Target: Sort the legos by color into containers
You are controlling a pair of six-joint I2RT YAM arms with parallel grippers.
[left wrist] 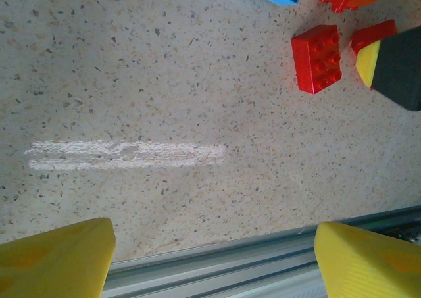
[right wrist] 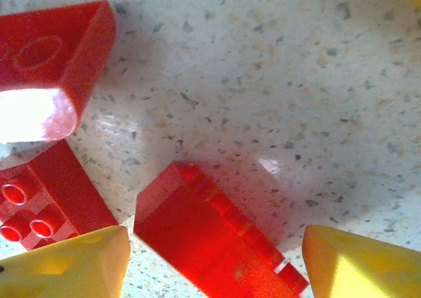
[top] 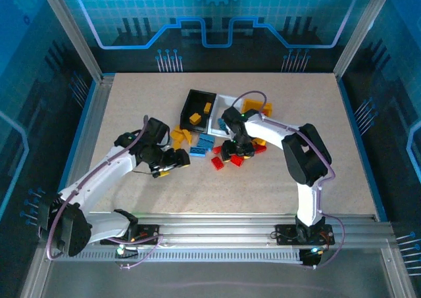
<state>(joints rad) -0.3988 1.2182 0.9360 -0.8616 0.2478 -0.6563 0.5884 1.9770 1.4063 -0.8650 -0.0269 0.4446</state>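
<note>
The legos lie in a loose cluster mid-table: yellow-orange ones (top: 179, 138), blue ones (top: 204, 144) and red ones (top: 219, 162). Behind them stand the containers, a black bin (top: 195, 102) holding yellow-orange bricks, a white bin (top: 220, 108) and a yellow bin (top: 254, 105). My right gripper (right wrist: 216, 242) is down among the red bricks, open, its yellow fingers astride a red brick (right wrist: 197, 222) lying on its side, with a gap on the right. My left gripper (left wrist: 214, 235) hangs open over bare table left of the cluster, with nothing between its fingers.
More red bricks (right wrist: 52, 54) crowd the right gripper's left side. In the left wrist view a red brick (left wrist: 317, 58) sits next to the right gripper's black-and-yellow finger (left wrist: 395, 64). The aluminium rail (top: 223, 227) runs along the near edge.
</note>
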